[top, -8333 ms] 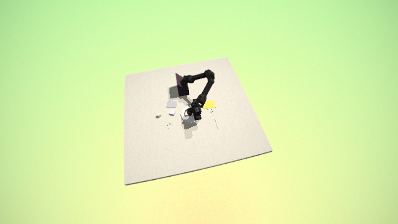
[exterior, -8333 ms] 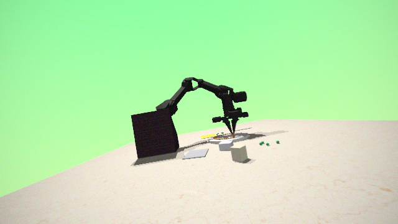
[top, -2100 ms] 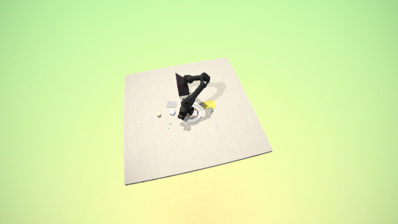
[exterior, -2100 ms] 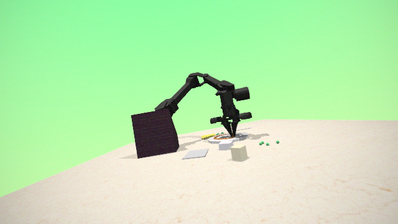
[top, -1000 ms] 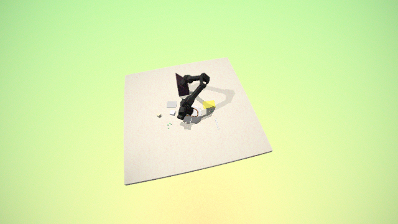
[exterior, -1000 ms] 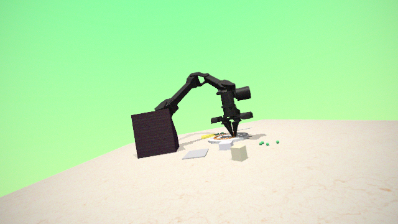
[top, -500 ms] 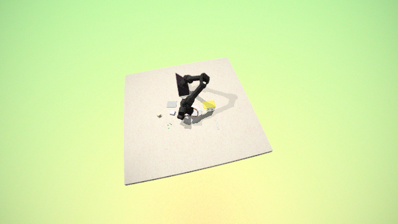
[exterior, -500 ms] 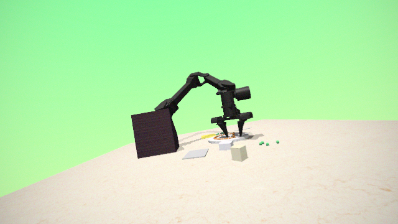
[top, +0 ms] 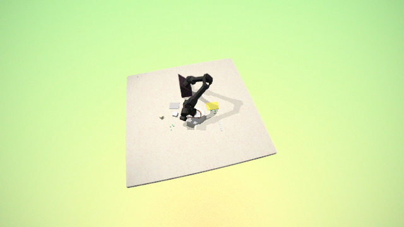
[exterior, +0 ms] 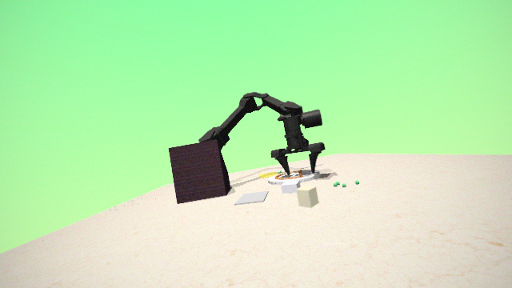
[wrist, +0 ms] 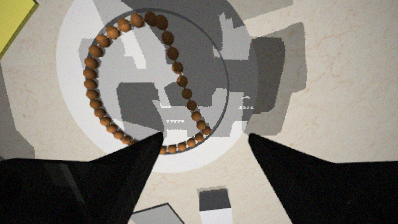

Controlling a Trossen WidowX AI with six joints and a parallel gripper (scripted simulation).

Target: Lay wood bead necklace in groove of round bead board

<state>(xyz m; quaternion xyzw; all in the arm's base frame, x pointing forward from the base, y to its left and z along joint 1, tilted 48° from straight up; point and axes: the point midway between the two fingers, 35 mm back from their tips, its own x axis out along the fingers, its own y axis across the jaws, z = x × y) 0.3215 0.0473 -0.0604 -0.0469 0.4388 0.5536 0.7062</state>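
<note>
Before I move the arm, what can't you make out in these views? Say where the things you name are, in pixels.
- Lower-left beads of the wood bead necklace [wrist: 90,84]: wrist view, behind a finger of the gripper [wrist: 206,135] [exterior: 301,174].
- Yellow piece [wrist: 12,20]: wrist view, cut off by the edge.
- Groove of the bead board [exterior: 274,181]: exterior view, too small.

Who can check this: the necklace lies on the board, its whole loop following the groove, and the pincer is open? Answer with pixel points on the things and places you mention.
One part is wrong: the wrist view shows one stretch of the necklace [wrist: 90,84] cutting straight across inside the groove [wrist: 228,82].
</note>
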